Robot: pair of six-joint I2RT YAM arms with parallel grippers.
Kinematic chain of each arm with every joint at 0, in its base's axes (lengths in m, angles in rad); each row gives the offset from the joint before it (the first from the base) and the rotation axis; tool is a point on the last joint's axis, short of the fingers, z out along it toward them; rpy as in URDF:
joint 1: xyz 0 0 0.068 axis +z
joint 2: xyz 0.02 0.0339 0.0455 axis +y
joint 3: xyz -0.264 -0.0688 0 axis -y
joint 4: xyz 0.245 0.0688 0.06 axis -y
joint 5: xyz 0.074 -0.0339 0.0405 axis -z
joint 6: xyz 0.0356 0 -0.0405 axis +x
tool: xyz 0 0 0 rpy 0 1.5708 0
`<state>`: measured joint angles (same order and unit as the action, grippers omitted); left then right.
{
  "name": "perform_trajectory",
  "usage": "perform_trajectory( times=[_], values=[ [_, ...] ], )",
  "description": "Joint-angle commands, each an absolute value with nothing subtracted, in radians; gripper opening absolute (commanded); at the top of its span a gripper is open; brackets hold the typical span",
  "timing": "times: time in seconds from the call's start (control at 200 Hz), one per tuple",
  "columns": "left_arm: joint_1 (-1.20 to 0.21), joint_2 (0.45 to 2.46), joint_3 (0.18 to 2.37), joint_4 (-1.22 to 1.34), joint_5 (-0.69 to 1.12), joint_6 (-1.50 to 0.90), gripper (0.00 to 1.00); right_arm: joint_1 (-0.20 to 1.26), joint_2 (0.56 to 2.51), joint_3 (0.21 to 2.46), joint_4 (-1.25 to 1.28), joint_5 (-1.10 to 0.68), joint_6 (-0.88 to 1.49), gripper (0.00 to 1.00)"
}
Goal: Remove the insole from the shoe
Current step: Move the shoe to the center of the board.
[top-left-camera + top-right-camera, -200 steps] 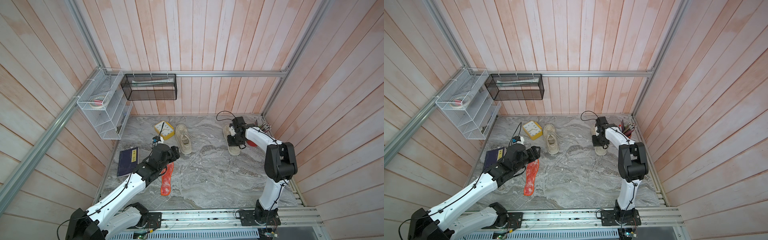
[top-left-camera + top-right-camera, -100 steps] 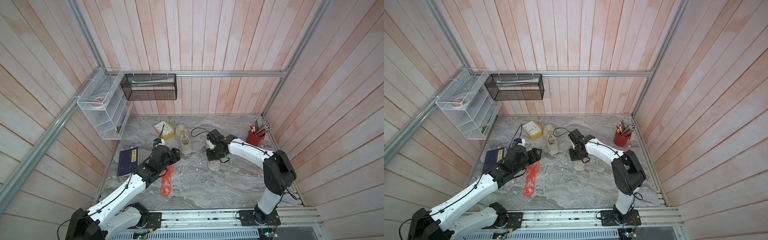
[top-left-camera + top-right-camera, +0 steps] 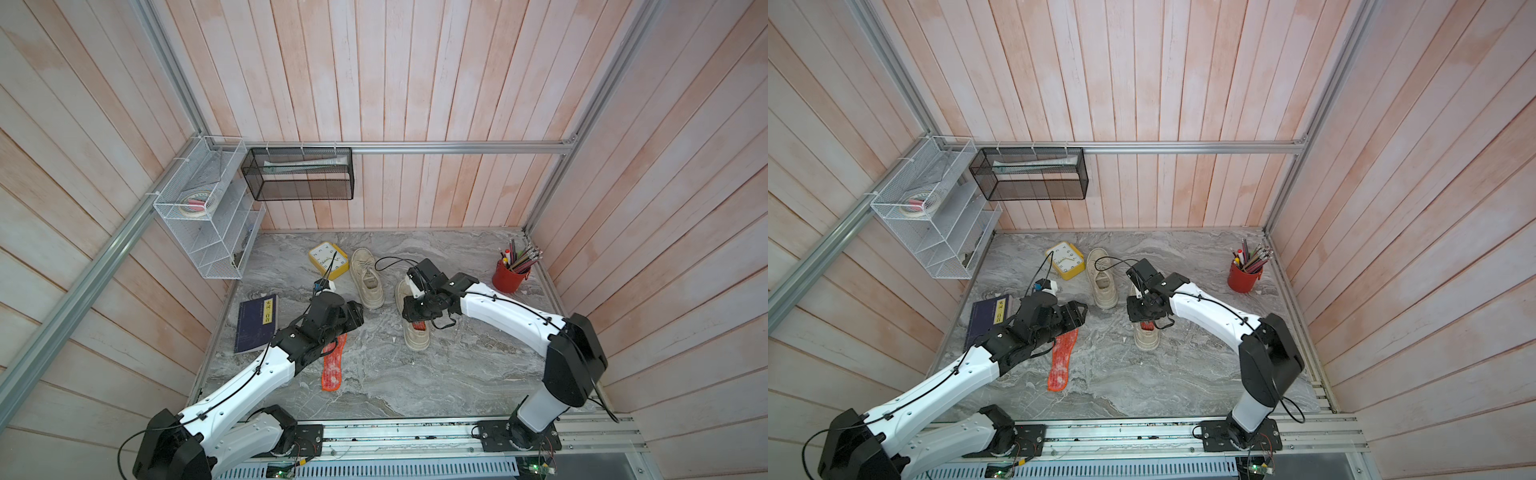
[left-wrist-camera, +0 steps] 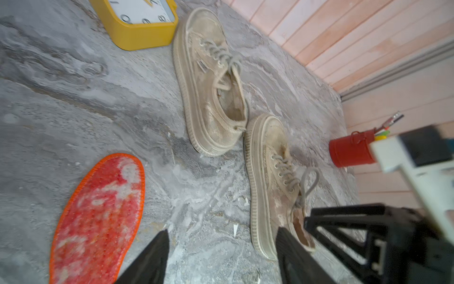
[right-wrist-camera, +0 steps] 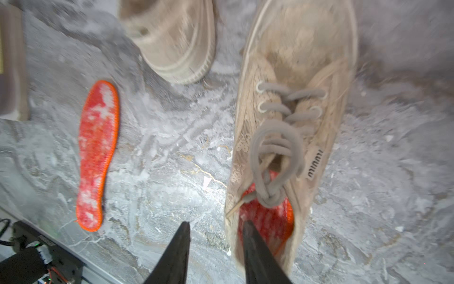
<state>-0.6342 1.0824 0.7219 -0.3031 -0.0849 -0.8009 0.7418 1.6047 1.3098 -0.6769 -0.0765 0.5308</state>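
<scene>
The right gripper (image 5: 216,223) hangs with jaws parted at the heel opening of the near shoe (image 5: 294,110), whose red insole (image 5: 267,218) lies inside. The left gripper (image 4: 222,231) gapes empty near a loose insole (image 3: 333,363), which lies flat on the table (image 3: 415,374) to the left.

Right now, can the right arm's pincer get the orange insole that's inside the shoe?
Probably yes. The right pincer hangs open just above the heel opening of the shoe, where the insole shows bare. The laces cover only the part further forward.
</scene>
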Motion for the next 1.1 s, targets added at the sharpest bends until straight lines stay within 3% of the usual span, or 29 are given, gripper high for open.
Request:
perform_trajectory(
  times=[0.0, 0.2, 0.505, 0.845, 1.095],
  values=[
    [-0.699, 1.152, 0.773, -0.239, -0.006, -0.720, 0.64, 0.673, 1.494, 1.261, -0.665, -0.015, 0.558, 0.35],
    [-0.800, 1.336, 0.865, -0.225, 0.114, -0.581, 0.60, 0.553, 1.329, 1.035, -0.548, -0.106, 0.659, 0.27],
    [-0.807, 1.502, 0.939, -0.165, 0.224, -0.517, 0.48, 0.545, 1.270, 0.902, -0.512, -0.156, 0.732, 0.24],
    [-0.800, 1.613, 1.000, -0.144, 0.232, -0.540, 0.41, 0.551, 1.288, 0.894, -0.466, -0.210, 0.741, 0.22],
    [-0.779, 1.660, 1.034, -0.154, 0.217, -0.551, 0.29, 0.574, 1.347, 0.932, -0.439, -0.249, 0.724, 0.22]
  ],
)
